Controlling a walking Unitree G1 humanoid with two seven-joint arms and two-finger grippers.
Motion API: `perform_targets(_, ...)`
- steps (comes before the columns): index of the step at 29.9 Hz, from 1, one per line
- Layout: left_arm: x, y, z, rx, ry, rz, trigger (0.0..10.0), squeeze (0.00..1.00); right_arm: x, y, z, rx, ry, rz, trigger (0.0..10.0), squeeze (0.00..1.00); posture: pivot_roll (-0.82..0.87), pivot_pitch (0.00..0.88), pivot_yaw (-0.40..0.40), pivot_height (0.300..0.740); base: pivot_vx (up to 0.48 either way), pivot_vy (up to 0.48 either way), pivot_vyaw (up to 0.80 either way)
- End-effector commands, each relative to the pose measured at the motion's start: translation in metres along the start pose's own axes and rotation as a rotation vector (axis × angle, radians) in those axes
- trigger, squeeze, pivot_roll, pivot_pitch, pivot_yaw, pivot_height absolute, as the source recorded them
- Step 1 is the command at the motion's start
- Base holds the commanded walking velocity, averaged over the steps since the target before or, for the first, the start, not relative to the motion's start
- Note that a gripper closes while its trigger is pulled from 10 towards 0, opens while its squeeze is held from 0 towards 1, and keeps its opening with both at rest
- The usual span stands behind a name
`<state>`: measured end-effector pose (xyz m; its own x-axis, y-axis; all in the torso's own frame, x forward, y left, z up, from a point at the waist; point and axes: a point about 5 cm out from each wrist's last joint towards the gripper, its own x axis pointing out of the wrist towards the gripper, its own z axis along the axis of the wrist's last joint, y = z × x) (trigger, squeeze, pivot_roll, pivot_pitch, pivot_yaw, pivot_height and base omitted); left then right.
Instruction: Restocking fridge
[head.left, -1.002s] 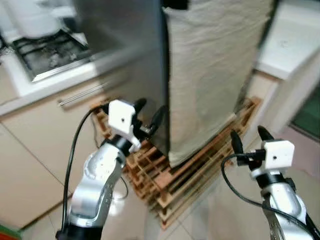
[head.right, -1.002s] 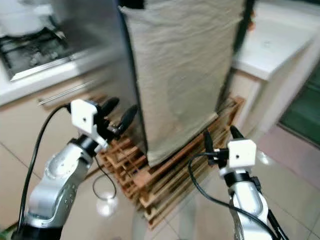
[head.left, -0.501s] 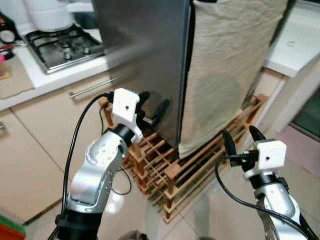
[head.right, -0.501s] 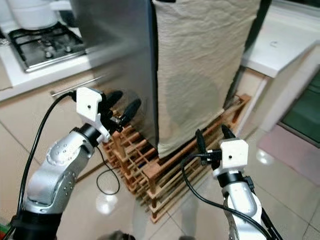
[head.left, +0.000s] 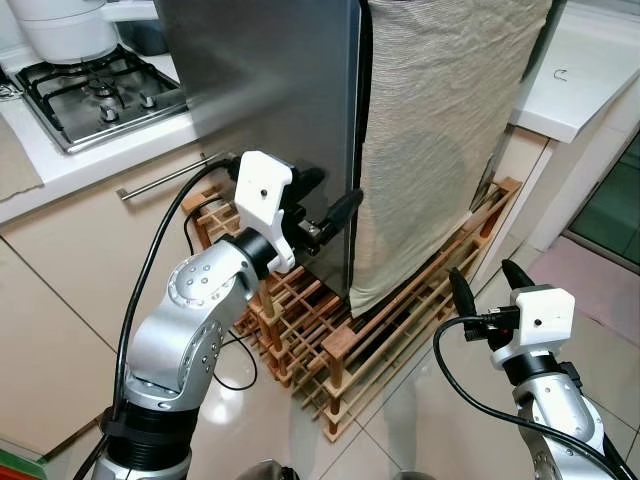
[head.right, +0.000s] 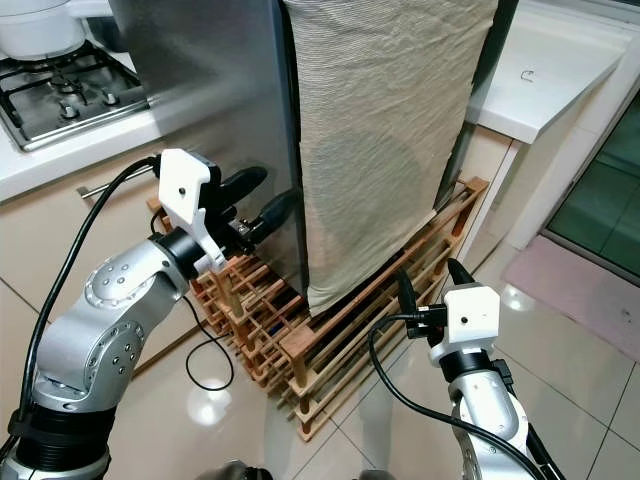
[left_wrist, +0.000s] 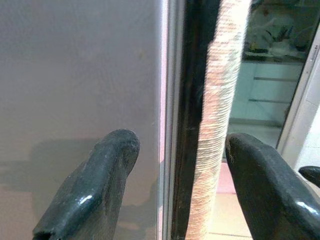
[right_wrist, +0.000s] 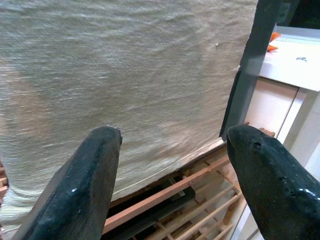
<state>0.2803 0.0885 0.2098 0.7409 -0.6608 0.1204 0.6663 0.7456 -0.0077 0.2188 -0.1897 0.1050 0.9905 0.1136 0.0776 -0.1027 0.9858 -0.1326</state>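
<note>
Steel-grey fridge (head.left: 270, 90) occupying the upper centre of the head views, standing on a wooden slatted pallet (head.left: 380, 340); a beige cloth (head.left: 440, 130) hangs over its front face. Left gripper (head.left: 322, 205), centre frame, raised to the fridge's lower corner, fingers spread wide and holding nothing; in the left wrist view the fingers straddle the door edge (left_wrist: 175, 120), though contact cannot be judged. Right gripper (head.left: 486, 287), lower right, fingers likewise wide apart and empty, near the pallet's front. Gas hob (head.left: 95, 95) at upper left; white counter (head.left: 590, 70) at upper right.
</note>
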Motion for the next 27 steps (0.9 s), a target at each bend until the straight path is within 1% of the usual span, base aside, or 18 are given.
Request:
perform_targets(1, 0.001, -0.002, 0.007, -0.005, -0.016, -0.022, 10.0, 0.00, -0.001, -0.004, -0.001, -0.015, 0.002, -0.009, 10.0, 0.00, -0.16, 0.043, 0.050, 0.724, 0.000, 0.000, 0.00)
perform_targets(3, 0.002, -0.006, 0.008, -0.031, -0.017, -0.044, 10.0, 0.00, -0.002, -0.007, -0.001, -0.019, 0.006, -0.010, 10.0, 0.00, -0.16, 0.043, 0.048, 0.724, 0.000, 0.000, 0.00)
perform_targets(6, 0.002, -0.007, 0.008, -0.035, -0.015, -0.051, 10.0, 0.00, -0.002, -0.007, -0.001, -0.020, 0.006, -0.010, 10.0, 0.00, -0.16, 0.043, 0.048, 0.724, 0.000, 0.000, 0.00)
perform_targets(8, 0.001, -0.010, 0.009, -0.045, -0.013, -0.075, 10.0, 0.00, -0.007, -0.009, 0.000, -0.014, 0.009, -0.002, 10.0, 0.00, -0.17, 0.048, 0.048, 0.724, 0.000, 0.000, 0.00)
perform_targets(10, 0.000, -0.012, 0.010, -0.046, -0.014, -0.094, 10.0, 0.00, -0.015, -0.010, -0.003, -0.012, 0.028, 0.019, 10.0, 0.00, -0.17, 0.050, 0.049, 0.724, 0.000, 0.000, 0.00)
perform_targets(18, -0.001, -0.012, 0.014, -0.041, -0.016, -0.105, 10.0, 0.00, -0.021, -0.006, -0.011, -0.011, 0.048, 0.047, 10.0, 0.00, -0.17, 0.049, 0.048, 0.724, 0.000, 0.000, 0.00)
perform_targets(21, -0.001, -0.013, 0.015, -0.038, -0.013, -0.122, 10.0, 0.00, -0.026, 0.000, -0.028, -0.009, 0.090, 0.067, 10.0, 0.00, -0.17, 0.046, 0.046, 0.724, 0.000, 0.000, 0.00)
perform_targets(23, 0.000, -0.013, 0.016, -0.032, -0.013, -0.129, 10.0, 0.00, -0.027, 0.005, -0.042, -0.009, 0.120, 0.074, 10.0, 0.00, -0.17, 0.044, 0.049, 0.724, 0.000, 0.000, 0.00)
perform_targets(24, 0.000, -0.013, 0.016, -0.032, -0.013, -0.129, 10.0, 0.00, -0.027, 0.005, -0.042, -0.009, 0.120, 0.074, 10.0, 0.00, -0.17, 0.044, 0.049, 0.724, 0.000, 0.000, 0.00)
perform_targets(27, 0.002, -0.011, 0.017, -0.014, -0.015, -0.122, 10.0, 0.00, -0.020, 0.015, -0.050, -0.005, 0.137, 0.075, 10.0, 0.00, -0.16, 0.043, 0.054, 0.724, 0.000, 0.000, 0.00)
